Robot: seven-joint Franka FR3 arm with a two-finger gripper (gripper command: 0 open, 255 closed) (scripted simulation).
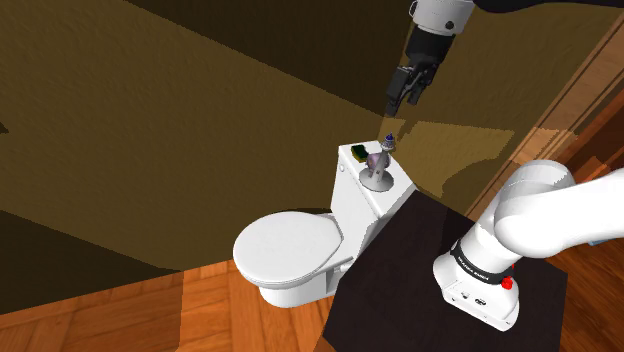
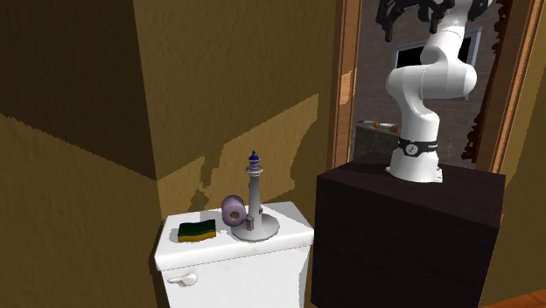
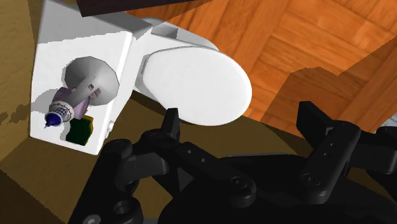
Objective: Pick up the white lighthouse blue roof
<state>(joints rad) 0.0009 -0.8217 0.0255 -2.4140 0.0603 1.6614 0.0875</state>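
nearest to me the white arm (image 1: 545,215) rises from its dark stand (image 1: 400,265). beside it is a white toilet (image 1: 290,250). the gripper (image 1: 400,100) hangs above the tank lid (image 2: 293,234), fingers wide apart, holding nothing. on the lid the lighthouse (image 2: 254,197) stands upright, a purple roll (image 2: 234,208) just beside, a green sponge (image 2: 198,231) near. i judge it the approach step; next the gripper must descend and close on the slim tower.
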